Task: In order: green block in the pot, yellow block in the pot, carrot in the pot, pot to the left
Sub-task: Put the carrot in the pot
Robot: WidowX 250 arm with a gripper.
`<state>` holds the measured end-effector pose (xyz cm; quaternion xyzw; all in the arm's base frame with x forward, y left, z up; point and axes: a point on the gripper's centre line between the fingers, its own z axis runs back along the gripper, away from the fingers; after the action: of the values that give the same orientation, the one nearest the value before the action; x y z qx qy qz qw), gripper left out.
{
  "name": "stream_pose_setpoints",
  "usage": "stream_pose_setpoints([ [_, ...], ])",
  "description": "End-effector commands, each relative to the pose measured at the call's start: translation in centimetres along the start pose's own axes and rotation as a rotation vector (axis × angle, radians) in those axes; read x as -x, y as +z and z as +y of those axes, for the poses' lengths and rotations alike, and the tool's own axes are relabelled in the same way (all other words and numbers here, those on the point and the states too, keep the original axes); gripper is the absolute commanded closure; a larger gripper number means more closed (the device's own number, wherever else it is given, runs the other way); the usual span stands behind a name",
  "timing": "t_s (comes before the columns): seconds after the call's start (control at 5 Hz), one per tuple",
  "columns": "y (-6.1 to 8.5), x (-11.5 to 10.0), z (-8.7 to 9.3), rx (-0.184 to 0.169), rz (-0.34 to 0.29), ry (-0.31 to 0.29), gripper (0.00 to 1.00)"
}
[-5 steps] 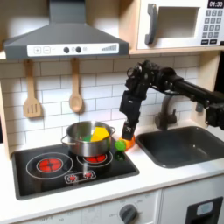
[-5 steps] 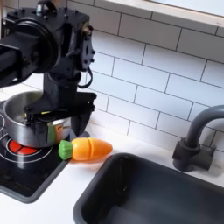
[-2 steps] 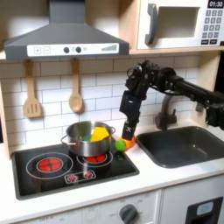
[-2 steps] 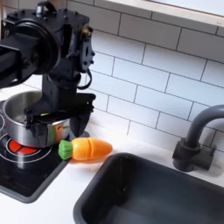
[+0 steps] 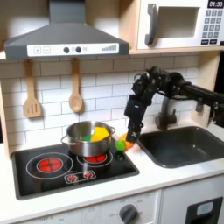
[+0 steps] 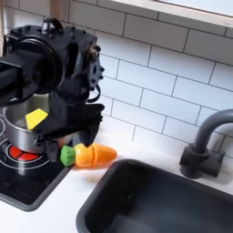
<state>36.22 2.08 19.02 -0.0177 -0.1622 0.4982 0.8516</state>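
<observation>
Stainless-steel pot (image 5: 88,142) stands at frame centre in the first exterior view, on the black cooktop (image 5: 52,171), and holds the green block (image 5: 84,136) and the yellow block (image 5: 101,133). In the second exterior view the pot (image 6: 16,126) sits at the left edge with the yellow block (image 6: 35,118) inside. Orange carrot (image 6: 89,156) lies on its side on the white surface (image 6: 55,211) just right of the pot, green end toward the cooktop, between pot and sink (image 6: 155,205). Black gripper (image 6: 71,138) hangs directly over the carrot; jaws are spread on either side of it, grasping nothing. Open surface remains in the lower foreground of the second exterior view.
</observation>
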Motion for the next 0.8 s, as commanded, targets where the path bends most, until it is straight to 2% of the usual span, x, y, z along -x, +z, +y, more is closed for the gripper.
stream_pose_setpoints([
  [0.0, -1.0, 0.0, -0.1, 0.086, -0.112, 0.205, 0.0],
  [0.2, -1.0, -0.1, -1.2, 0.108, -0.168, 0.288, 0.0],
  [0.4, -0.8, 0.0, -1.8, 0.138, -0.199, 0.336, 0.0],
  [0.6, -1.3, -0.1, -2.4, 0.126, -0.21, 0.404, 0.0],
])
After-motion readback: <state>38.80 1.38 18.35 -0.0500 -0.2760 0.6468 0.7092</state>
